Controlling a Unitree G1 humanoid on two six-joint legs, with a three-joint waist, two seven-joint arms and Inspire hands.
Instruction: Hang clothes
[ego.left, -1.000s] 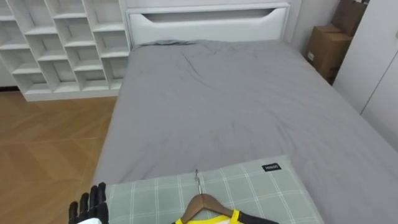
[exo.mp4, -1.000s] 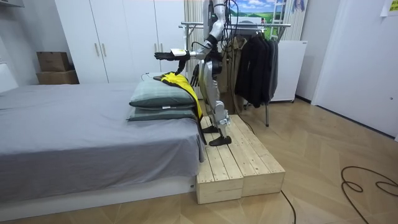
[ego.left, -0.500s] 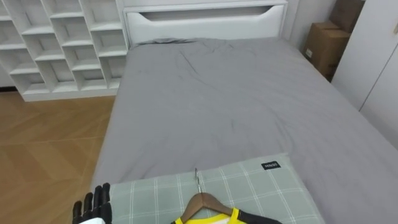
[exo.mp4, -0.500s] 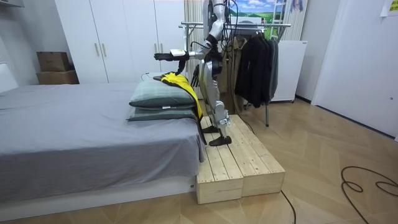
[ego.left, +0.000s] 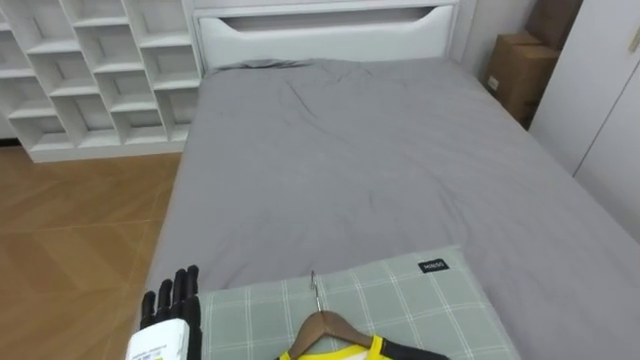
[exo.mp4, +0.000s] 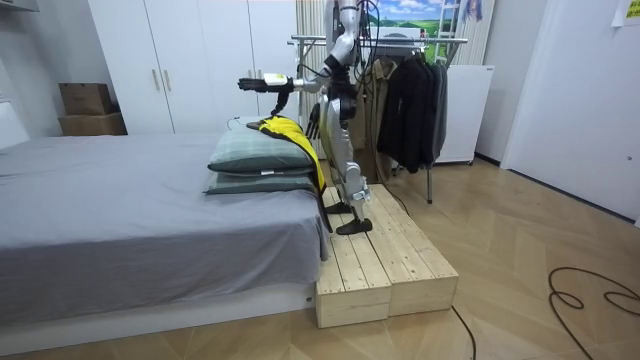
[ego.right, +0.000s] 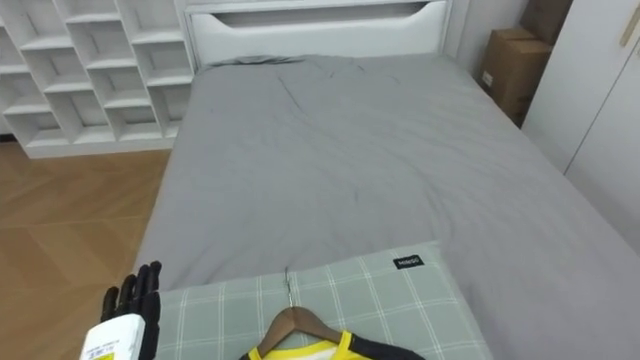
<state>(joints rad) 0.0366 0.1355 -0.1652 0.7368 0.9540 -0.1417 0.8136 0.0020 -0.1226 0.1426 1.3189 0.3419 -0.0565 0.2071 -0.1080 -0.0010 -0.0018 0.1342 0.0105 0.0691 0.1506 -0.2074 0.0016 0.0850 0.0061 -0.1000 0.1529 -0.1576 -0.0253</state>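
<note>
My left hand (ego.left: 172, 308) is flat and empty, just left of the checked pillow (ego.left: 420, 300). The yellow garment (exo.mp4: 285, 128) lies there on its wooden hanger (ego.left: 325, 325). Risk: a sideways reach knocks the hanger and the garment slides off.

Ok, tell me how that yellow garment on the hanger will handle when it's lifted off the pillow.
The wooden hanger should stay rigid, so its metal hook looks the firmest hold. The yellow garment is probably floppy: it drapes over the edge of the pillow and would likely swing below.
</note>
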